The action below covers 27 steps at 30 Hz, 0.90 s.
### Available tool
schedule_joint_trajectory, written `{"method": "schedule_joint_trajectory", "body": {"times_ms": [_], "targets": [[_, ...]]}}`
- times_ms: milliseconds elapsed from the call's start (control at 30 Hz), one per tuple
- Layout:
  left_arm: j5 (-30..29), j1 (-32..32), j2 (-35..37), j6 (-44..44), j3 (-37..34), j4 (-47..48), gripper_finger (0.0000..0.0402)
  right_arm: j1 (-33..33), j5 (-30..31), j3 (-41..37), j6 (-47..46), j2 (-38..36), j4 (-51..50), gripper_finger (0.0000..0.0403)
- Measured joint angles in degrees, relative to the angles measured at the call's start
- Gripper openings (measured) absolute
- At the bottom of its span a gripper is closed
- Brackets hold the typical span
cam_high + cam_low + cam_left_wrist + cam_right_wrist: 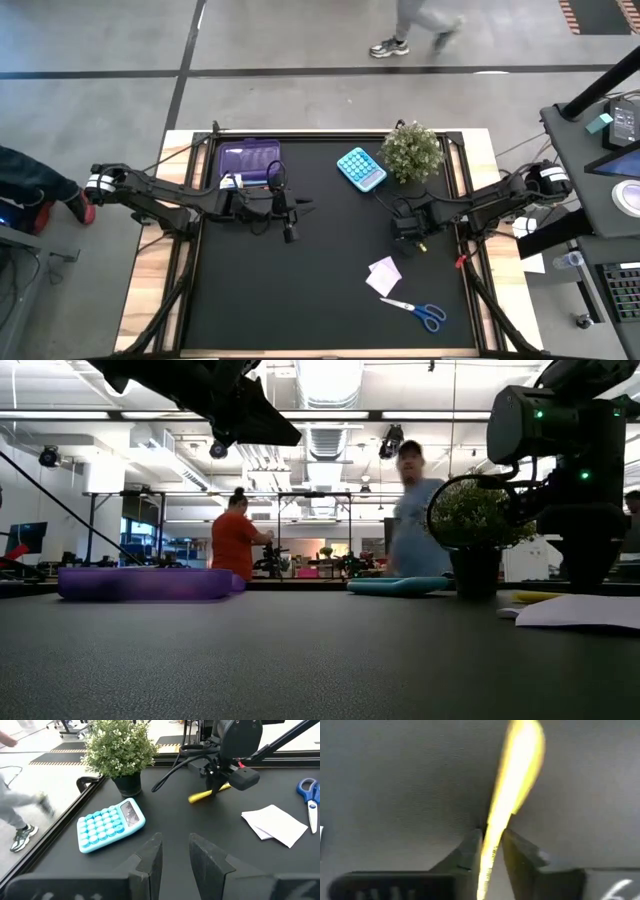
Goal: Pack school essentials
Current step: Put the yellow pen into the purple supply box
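Near the potted plant (412, 150) on the bench (330, 290), the right tool (410, 237) pinches the yellow pen (207, 795) low over the surface. The left tool (291, 222) hovers parted beside the purple case (250, 158).

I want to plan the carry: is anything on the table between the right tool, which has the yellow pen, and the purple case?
Mostly clear. The right tool, shut on the yellow pen, faces open black mat toward the purple case. Only the left tool hangs over that stretch, near the case. The blue calculator and potted plant sit off to the side.
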<state>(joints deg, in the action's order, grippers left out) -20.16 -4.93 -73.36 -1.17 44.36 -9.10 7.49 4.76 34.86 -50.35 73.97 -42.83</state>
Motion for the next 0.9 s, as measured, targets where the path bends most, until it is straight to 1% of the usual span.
{"method": "schedule_joint_trajectory", "body": {"times_ms": [67, 133, 233, 333, 500, 600, 700, 800, 900], "targets": [[0.0, 0.0, 0.0, 0.0, 0.0, 0.0, 0.0079, 0.0, 0.0, -0.1, 0.0, 0.0, 0.1, 0.0032], [0.0, 0.0, 0.0, 0.0, 0.0, -0.3, 0.0079, 0.0, 0.1, -0.1, 0.0, 0.0, 0.1, 0.0020], [0.1, -0.4, 0.0, -0.1, -0.1, -2.2, 0.0079, 0.0, 0.2, -0.1, 0.0, -0.1, 0.1, 0.0023], [0.2, -1.2, 0.0, 0.0, -1.9, -7.7, 0.0079, 0.1, 0.5, 0.3, 0.6, -1.1, -0.3, 0.0023], [0.4, -2.6, 0.0, 0.0, -6.6, -18.7, 0.0079, 1.8, 6.9, 2.4, 3.2, -5.5, 4.0, 0.0023], [0.6, -2.7, 0.0, 0.0, -9.8, -25.3, 0.0079, 3.3, 9.9, 2.3, 7.7, -8.5, 14.2, 0.0023], [1.8, -2.7, 0.0, 0.0, -12.4, -32.4, 0.0079, 4.7, 12.8, 1.3, 15.1, -10.7, 29.6, 0.0023], [3.8, -2.7, 0.0, 0.0, -13.7, -36.5, 0.0079, 5.6, 13.2, 0.2, 23.2, -10.6, 45.0, 0.0023], [7.2, -2.7, 0.0, 0.0, -14.0, -39.2, 0.0079, 6.0, 13.3, -0.7, 31.0, -8.9, 61.0, 0.0023]]}}
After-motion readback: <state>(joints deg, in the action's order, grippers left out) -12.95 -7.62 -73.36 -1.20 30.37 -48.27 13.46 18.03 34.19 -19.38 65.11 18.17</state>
